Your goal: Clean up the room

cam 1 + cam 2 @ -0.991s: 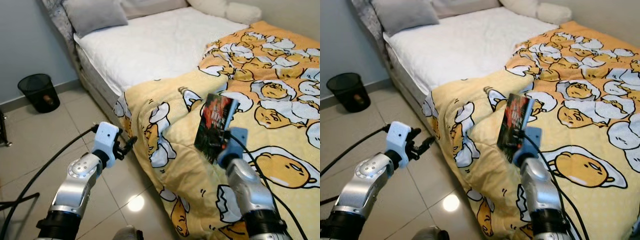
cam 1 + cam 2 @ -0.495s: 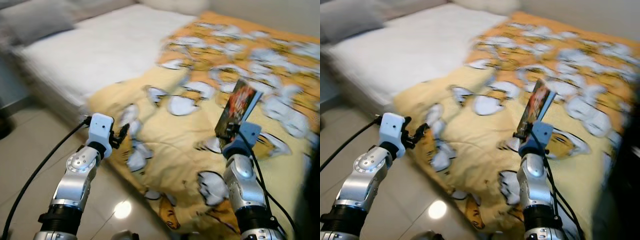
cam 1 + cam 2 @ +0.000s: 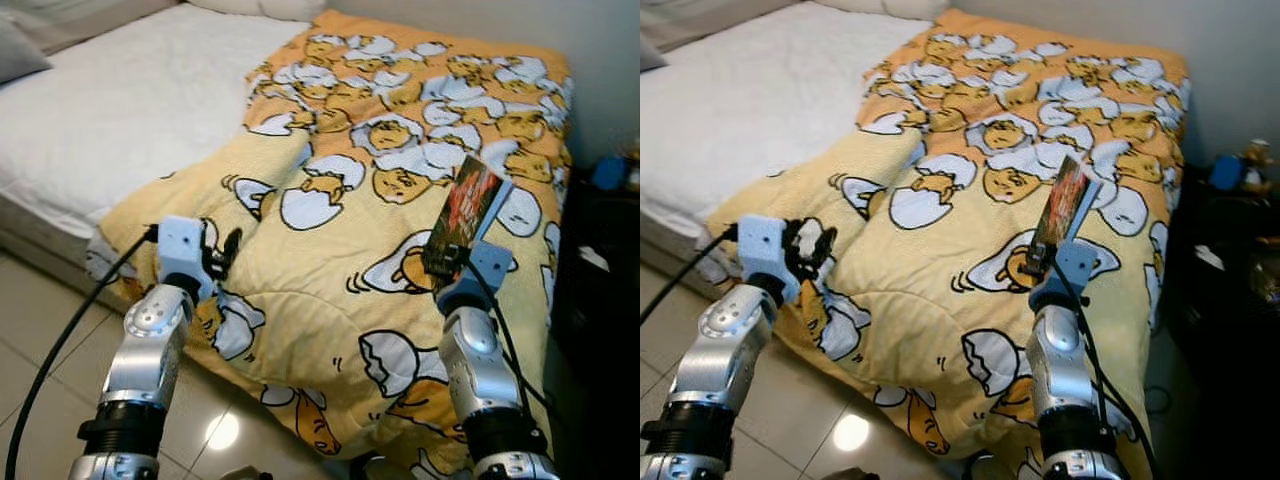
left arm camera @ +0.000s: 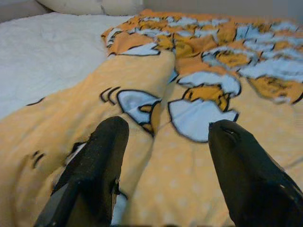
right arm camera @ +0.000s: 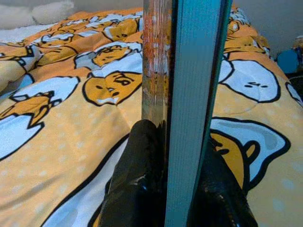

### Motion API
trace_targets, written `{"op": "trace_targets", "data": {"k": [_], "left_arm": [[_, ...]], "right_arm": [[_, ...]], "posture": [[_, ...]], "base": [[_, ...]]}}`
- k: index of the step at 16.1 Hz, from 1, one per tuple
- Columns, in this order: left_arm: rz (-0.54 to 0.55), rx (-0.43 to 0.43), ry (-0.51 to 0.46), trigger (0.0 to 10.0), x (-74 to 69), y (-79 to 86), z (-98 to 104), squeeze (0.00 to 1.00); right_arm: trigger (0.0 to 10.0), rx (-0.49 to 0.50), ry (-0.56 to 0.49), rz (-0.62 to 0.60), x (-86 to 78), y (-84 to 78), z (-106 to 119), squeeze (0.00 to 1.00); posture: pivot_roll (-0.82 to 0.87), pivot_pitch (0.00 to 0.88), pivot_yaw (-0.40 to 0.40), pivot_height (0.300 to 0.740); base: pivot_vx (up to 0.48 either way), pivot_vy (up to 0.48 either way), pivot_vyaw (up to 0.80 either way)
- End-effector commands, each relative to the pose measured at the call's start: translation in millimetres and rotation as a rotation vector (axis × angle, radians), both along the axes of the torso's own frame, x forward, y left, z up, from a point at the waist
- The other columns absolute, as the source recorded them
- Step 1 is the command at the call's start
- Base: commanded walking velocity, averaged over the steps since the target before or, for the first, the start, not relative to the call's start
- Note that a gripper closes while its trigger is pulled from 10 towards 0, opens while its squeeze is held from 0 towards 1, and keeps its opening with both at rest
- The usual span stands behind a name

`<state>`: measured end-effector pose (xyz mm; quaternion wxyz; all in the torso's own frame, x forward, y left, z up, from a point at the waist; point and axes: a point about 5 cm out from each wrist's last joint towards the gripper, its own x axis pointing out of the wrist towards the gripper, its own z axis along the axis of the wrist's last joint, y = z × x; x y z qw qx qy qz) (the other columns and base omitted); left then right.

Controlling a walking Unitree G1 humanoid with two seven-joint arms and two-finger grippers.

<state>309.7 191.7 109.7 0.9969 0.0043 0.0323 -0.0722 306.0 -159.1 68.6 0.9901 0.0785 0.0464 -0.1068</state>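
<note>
Upright above the yellow blanket (image 3: 330,270), the book (image 3: 466,210) sits clamped at its lower edge in the right gripper (image 3: 447,262), looking light, stiff and likely to pivot, while the left gripper (image 4: 165,156) hovers spread, empty.

A thin dark-and-red-covered book (image 3: 463,215) stands upright, tilted slightly, above the yellow egg-print duvet (image 3: 330,270).

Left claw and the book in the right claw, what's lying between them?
Only the yellow egg-print duvet lies between the left claw and the book, seen from both eye views.
</note>
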Motion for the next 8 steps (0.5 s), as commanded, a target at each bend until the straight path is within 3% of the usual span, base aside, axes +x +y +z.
{"op": "trace_targets", "data": {"k": [1, 3, 5, 8], "left_arm": [[0.0, -0.019, -0.025, 10.0, 2.2, 1.3, 7, 0.0], [0.033, 0.022, -0.013, 10.0, 3.6, 4.4, 7, 0.0], [0.019, 0.051, 0.004, 10.0, 2.6, 4.7, 4, 0.0], [0.007, 0.2, 0.007, 10.0, 1.5, 8.9, -1, 0.0]], "right_arm": [[10.0, -0.003, -0.049, 0.003, 4.8, 2.6, 10, 0.0], [10.0, 0.01, -0.057, -0.008, 5.6, 2.4, 10, 0.0], [10.0, 0.027, -0.035, -0.11, 5.5, -7.2, 8, 0.0], [10.0, 0.027, 0.005, -0.009, 5.9, -4.7, 4, 0.0]], "posture": [[0.05, 0.0, 0.01, 0.74], [0.05, 0.0, 0.01, 0.74], [0.05, 0.0, 0.01, 0.74], [0.05, 0.0, 0.011, 0.74]], "base": [[0.0, 0.0, -0.8], [0.0, 0.0, -0.8], [0.0, 0.0, -0.8], [0.0, 0.0, -0.8]]}}
